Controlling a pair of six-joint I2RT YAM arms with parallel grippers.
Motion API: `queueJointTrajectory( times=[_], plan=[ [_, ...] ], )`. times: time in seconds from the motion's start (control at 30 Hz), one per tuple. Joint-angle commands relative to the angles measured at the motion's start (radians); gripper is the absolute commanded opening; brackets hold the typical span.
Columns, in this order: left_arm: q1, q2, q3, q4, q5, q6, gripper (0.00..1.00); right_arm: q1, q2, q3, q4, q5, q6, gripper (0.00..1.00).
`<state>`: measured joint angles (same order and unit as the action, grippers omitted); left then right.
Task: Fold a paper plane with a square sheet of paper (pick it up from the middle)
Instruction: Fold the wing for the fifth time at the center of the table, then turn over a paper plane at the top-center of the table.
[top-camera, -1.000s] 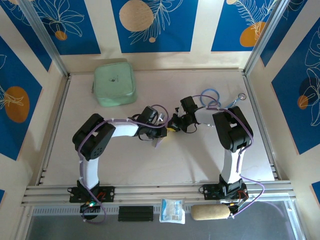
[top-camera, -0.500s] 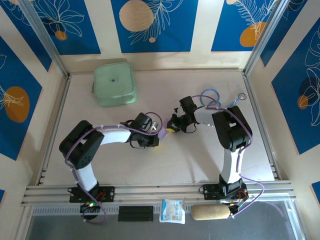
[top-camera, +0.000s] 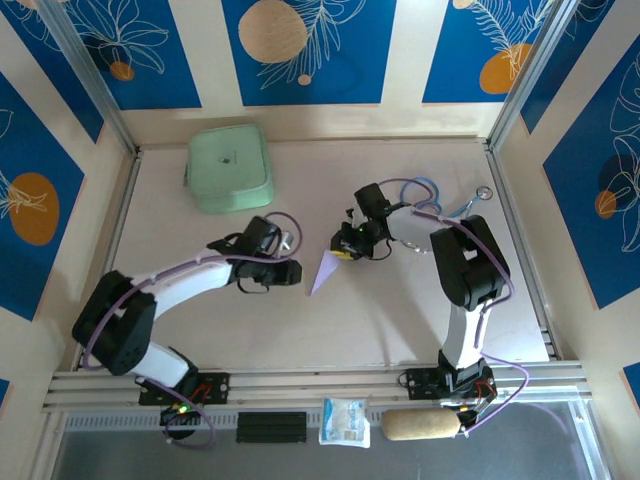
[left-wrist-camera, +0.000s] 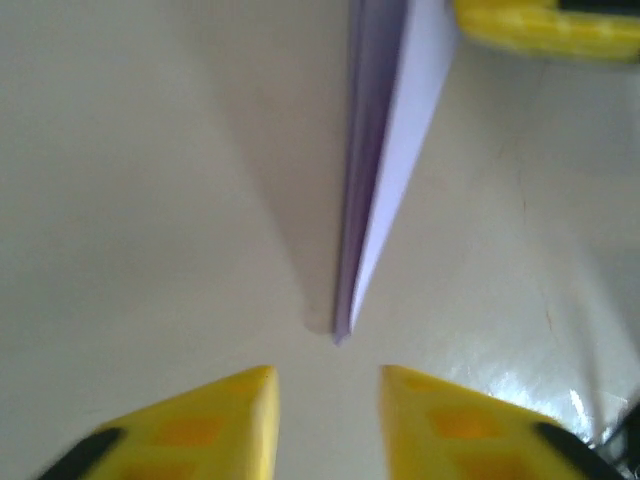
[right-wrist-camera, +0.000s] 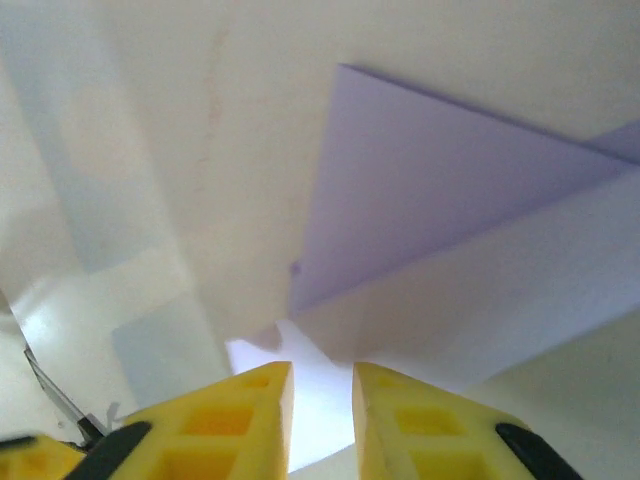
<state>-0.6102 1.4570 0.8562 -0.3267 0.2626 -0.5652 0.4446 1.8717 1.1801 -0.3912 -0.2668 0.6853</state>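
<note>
**Plane's nose points at the left gripper**

On the table (top-camera: 400, 320), well apart from the mint-green pouch (top-camera: 229, 167) at far left, the paper plane (top-camera: 323, 272) lies mid-table. Its long axis runs from tail at far right to nose at near left. The left gripper (left-wrist-camera: 325, 380), jaws apart and empty, sits just short of the nose. The right gripper (right-wrist-camera: 320, 375) is slightly parted, just above the tail edge.
</note>
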Motion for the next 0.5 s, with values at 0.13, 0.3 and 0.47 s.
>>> queueJointTrajectory(
  times=[0.13,0.3,0.47],
  plan=[
    [0.118,-0.168,-0.038,-0.058,-0.262,0.003,0.80,0.092,-0.095,0.106,-0.278,0.291,0.061,0.43],
    [0.174,-0.212,-0.066,-0.035,-0.290,-0.007,0.94,0.188,-0.024,0.209,-0.409,0.473,0.147,0.48],
    [0.211,-0.212,-0.113,0.034,-0.239,-0.026,0.99,0.267,0.115,0.373,-0.545,0.592,0.232,0.52]
  ],
)
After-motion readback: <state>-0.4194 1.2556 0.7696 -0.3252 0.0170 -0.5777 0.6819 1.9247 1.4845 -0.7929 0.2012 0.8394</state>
